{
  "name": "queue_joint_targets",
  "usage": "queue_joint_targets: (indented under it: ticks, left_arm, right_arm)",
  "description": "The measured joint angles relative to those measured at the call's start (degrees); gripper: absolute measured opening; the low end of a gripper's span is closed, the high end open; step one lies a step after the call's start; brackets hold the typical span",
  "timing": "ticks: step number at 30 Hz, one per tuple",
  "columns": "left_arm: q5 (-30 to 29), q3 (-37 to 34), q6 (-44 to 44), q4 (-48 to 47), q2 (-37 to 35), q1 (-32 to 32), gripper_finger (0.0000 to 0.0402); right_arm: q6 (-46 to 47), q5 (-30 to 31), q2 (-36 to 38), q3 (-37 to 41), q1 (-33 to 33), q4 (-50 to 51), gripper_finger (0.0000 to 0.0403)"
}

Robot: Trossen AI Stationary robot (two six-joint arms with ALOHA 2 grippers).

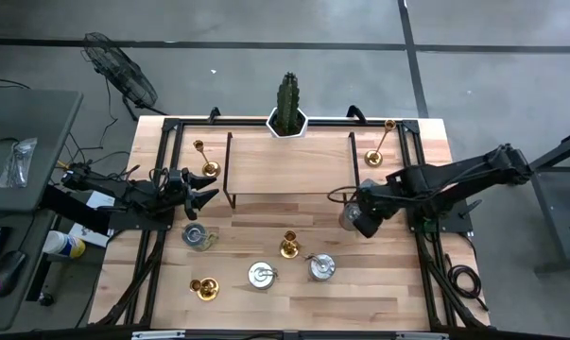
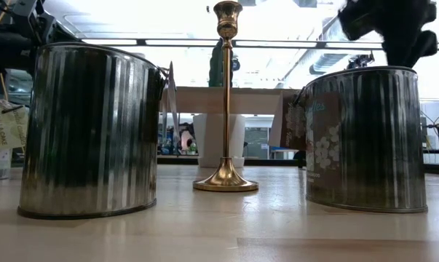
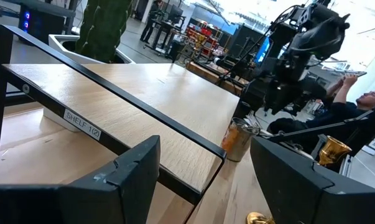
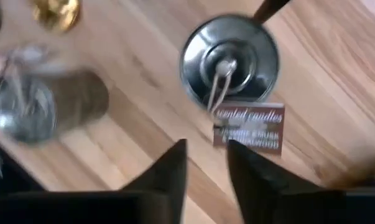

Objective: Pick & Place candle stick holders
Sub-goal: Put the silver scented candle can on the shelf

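Note:
Two tall gold candle stick holders stand on their round bases at the back left [image 1: 201, 156] and back right [image 1: 384, 142] of the table. Two more tall ones stand at the middle [image 1: 288, 246] and near left [image 1: 205, 288]. My right gripper [image 4: 206, 168] points down by the shelf's right leg, beside a silver tin [image 4: 229, 59]. Its fingers stand a little open, with nothing between them. My left gripper [image 3: 203, 180] waits level at the shelf's left end [image 1: 195, 194], partly open.
A low wooden shelf [image 1: 289, 165] on a black frame fills the middle back, with a potted cactus [image 1: 287, 106] behind it. Three more silver tins [image 1: 198, 236] [image 1: 261, 275] [image 1: 320, 267] stand at the front. The tin's paper tag [image 4: 246, 127] lies by my right fingers. A person [image 3: 361, 99] sits beyond the table.

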State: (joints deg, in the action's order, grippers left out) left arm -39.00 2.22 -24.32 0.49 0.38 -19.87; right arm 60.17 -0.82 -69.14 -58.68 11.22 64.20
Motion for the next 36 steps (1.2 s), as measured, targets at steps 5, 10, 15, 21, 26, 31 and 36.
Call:
queue_joint_targets:
  ticks: [5,10,15,21,26,31,36]
  left_arm:
    - [0.0,0.0,0.0,0.0,0.0,0.0,0.0245]
    - [0.0,0.0,0.0,0.0,0.0,0.0,0.0245]
    - [0.0,0.0,0.0,0.0,0.0,0.0,0.0245]
    - [0.0,0.0,0.0,0.0,0.0,0.0,0.0245]
    - [0.0,0.0,0.0,0.0,0.0,0.0,0.0245]
    - [0.0,0.0,0.0,0.0,0.0,0.0,0.0245]
    - [0.0,0.0,0.0,0.0,0.0,0.0,0.0245]
  right_arm:
    - [5.1,2.4,-0.1,3.3,-1.1,-3.5,0.0252]
    - [7.4,6.1,-1.7,5.9,-0.3,-6.7,0.0372]
    - [7.3,8.8,-3.6,6.1,-0.4,-7.4,0.0384]
    - [4.3,9.8,-7.2,6.1,-0.2,-7.6,0.0398]
    - [4.2,12.6,-9.2,6.1,-0.2,-10.0,0.0399]
    - [4.1,13.2,-10.8,6.1,-0.2,-10.2,0.04]
    - [3.7,15.7,-12.4,6.0,-0.2,-11.2,0.04]
